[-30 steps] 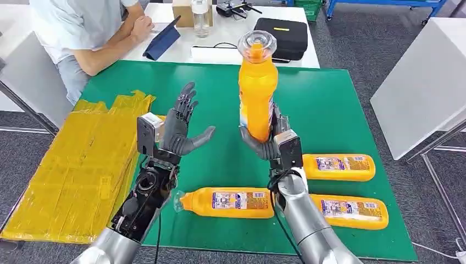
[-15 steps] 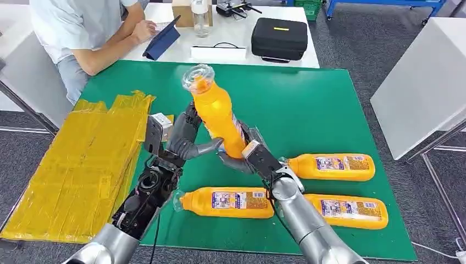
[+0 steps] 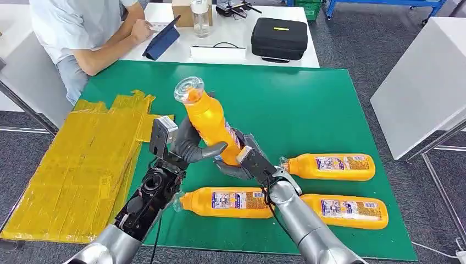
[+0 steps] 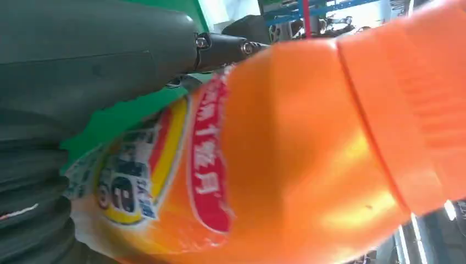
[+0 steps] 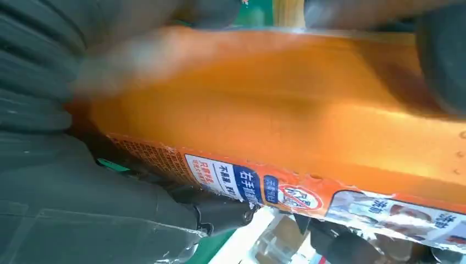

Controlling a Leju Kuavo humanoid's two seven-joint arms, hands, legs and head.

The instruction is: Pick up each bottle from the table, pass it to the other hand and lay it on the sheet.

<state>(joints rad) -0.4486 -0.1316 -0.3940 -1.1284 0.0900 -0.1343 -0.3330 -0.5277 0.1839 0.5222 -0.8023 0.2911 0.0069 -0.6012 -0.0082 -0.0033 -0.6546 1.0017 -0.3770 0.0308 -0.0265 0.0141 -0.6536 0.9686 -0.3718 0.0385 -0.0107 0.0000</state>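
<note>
Head view: orange bottle tilted above the table's middle, base held in right hand, left hand still open around its body. Right should let go only once the left's grip looks firm, before carrying it to the yellow sheet.

Orange bottle with clear cap, green table, yellow sheet, black case

Label text on the held orange bottle

In the right wrist view, the orange bottle carries a blue label patch reading "右手"; some of its other print, like the label's red band in the left wrist view, is too blurred to read.
</note>
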